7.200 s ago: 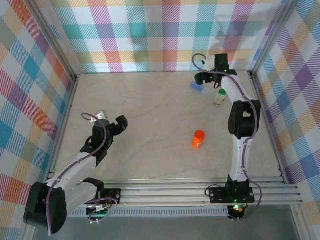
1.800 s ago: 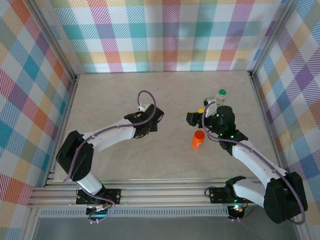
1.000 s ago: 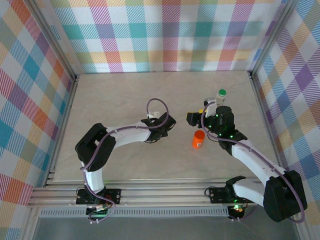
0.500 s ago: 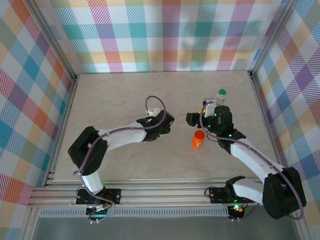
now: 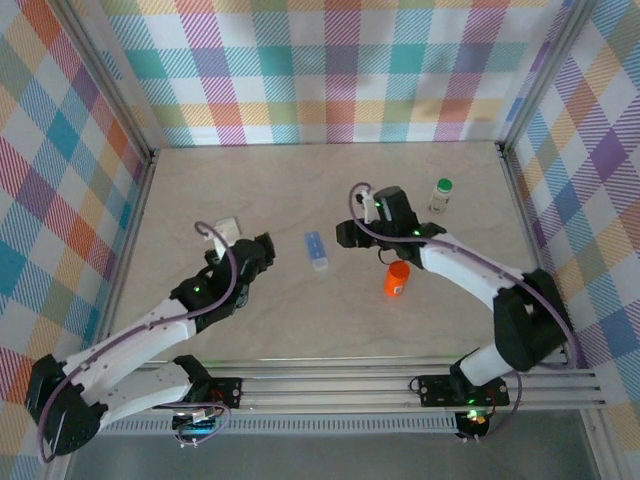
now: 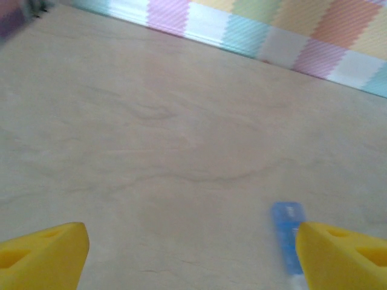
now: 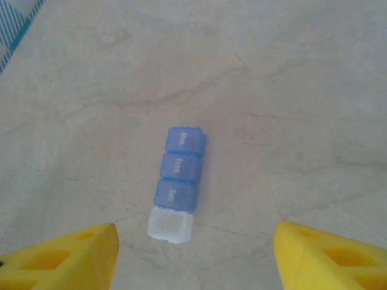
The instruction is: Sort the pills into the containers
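The right gripper (image 7: 193,251) is held with fingers apart and empty, aimed at the box (image 7: 177,181), which lies flat at mid-table (image 5: 250,190). The left gripper (image 6: 190,254) is likewise spread wide and empty, with the box just off its right finger. The orange bottle (image 5: 397,278) and green-capped bottle (image 5: 441,194) stand further right. Grasping the box seems to be in hand. For that, the right fingers must be lowered astride its long sides and closed.

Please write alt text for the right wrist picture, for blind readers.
A flat blue pill box with one whitish end compartment lies on the beige table. The right gripper is open, its yellow fingers at the bottom corners.
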`<state>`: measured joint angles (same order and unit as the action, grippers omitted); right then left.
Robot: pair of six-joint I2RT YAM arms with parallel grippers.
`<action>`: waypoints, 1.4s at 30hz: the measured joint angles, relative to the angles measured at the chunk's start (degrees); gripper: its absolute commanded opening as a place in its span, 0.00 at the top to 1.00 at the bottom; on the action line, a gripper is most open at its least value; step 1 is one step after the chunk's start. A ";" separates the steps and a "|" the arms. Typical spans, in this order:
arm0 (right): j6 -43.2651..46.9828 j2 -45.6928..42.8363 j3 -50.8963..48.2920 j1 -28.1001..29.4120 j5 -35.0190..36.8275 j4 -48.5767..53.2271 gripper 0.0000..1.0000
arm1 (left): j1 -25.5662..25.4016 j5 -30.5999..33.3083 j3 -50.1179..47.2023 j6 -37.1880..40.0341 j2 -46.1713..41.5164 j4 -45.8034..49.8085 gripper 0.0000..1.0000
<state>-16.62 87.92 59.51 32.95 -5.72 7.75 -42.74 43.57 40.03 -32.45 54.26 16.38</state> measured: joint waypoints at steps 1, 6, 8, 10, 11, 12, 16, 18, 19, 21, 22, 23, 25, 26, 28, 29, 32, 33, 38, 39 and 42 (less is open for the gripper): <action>0.31 1.97 1.77 0.83 0.39 0.74 0.33 | 0.26 0.50 -1.22 0.28 -1.25 -0.02 0.11; 1.27 11.67 8.24 5.35 2.58 4.48 0.35 | 0.83 2.73 -4.22 1.29 -4.35 -0.13 0.10; 1.49 14.62 9.84 6.67 3.43 5.62 0.35 | 0.85 3.34 -5.25 1.88 -4.63 -0.52 0.10; 1.73 17.16 11.41 7.80 4.13 7.13 0.35 | 0.87 3.69 -6.82 2.32 -4.68 -1.36 0.10; 1.92 18.23 12.17 8.35 4.55 7.85 0.35 | 0.87 3.69 -7.61 2.38 -4.68 -1.77 0.10; 2.08 19.43 13.20 8.92 5.05 8.72 0.35 | 0.87 3.74 -8.37 2.58 -4.68 -2.03 0.10; 2.54 22.99 16.94 10.45 7.13 11.61 0.35 | 0.90 3.72 -10.56 3.54 -4.68 -3.74 0.10; 2.56 24.20 18.43 10.86 8.17 12.66 0.35 | 0.90 3.67 -11.08 3.63 -4.68 -4.57 0.10; 2.60 24.74 19.08 10.99 8.70 13.18 0.35 | 0.90 3.65 -11.08 3.63 -4.68 -4.63 0.10; 2.75 25.38 20.00 11.02 9.64 13.97 0.36 | 0.90 3.65 -11.08 3.65 -4.74 -4.94 0.10; 2.75 25.59 20.33 11.02 9.92 14.27 0.36 | 0.90 3.65 -11.08 3.65 -4.83 -4.96 0.10; 2.80 25.90 20.74 11.02 10.29 14.56 0.36 | 0.90 3.63 -11.08 3.65 -5.03 -4.96 0.10; 2.99 26.73 21.57 11.02 11.06 14.95 0.37 | 0.90 3.63 -11.08 3.65 -5.60 -4.96 0.09; 3.04 27.17 21.90 11.02 11.32 15.08 0.39 | 0.90 3.63 -11.08 3.65 -5.99 -4.96 0.09; 3.45 28.26 22.62 11.02 11.98 15.45 0.39 | 0.90 3.61 -11.08 3.65 -6.80 -4.98 0.09; 3.63 28.65 22.80 11.02 12.22 15.52 0.40 | 0.90 3.61 -11.08 3.65 -7.02 -4.98 0.09; 4.07 29.53 23.10 11.02 12.63 15.69 0.40 | 0.90 3.61 -11.08 3.65 -7.58 -4.98 0.09; 4.26 29.57 23.10 11.04 12.63 15.76 0.40 | 0.90 3.58 -11.08 3.63 -7.63 -4.96 0.09; 6.54 29.57 22.91 11.43 12.81 14.73 0.44 | 0.90 3.45 -11.08 3.63 -7.63 -4.96 0.09; 7.10 29.57 22.51 11.58 12.81 13.92 0.45 | 0.90 3.45 -11.08 3.65 -7.63 -4.96 0.09; 9.35 29.57 20.81 11.76 12.81 11.78 0.44 | 0.90 3.45 -11.08 3.63 -7.63 -4.96 0.09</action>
<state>-7.27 117.49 80.31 44.71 7.09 19.53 -41.85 47.03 28.95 -28.82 46.63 11.42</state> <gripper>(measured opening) 0.554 0.909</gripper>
